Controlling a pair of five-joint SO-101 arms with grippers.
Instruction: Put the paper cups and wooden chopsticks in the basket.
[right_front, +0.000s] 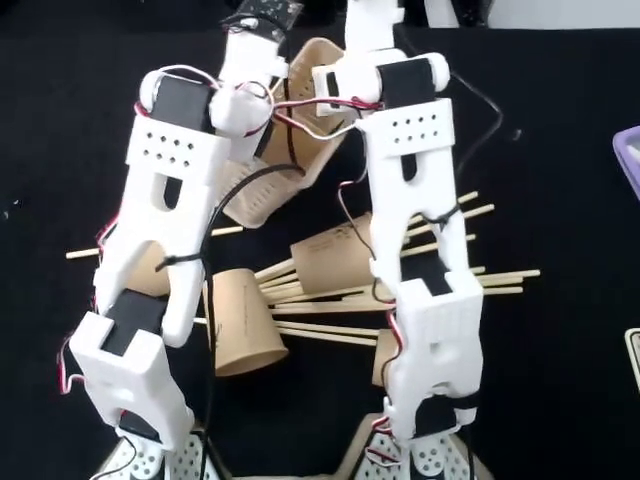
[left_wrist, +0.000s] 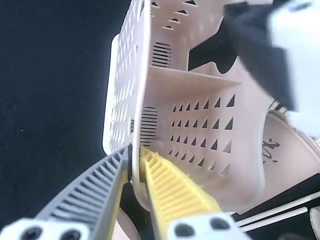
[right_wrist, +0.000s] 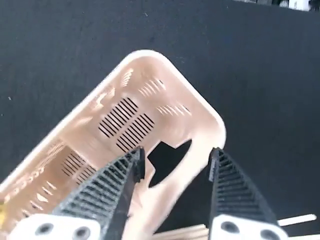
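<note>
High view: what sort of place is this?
Probably a robot-manipulation test bench, not a home or kitchen: a plain black table, two white arms side by side, and loose props: paper cups, chopsticks and a basket.

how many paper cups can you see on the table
4 paper cups: one on its side at the front of the chopstick pile, one lying across the pile's middle, one partly behind one arm, one peeking from behind the other arm. The arms may hide more.
</note>
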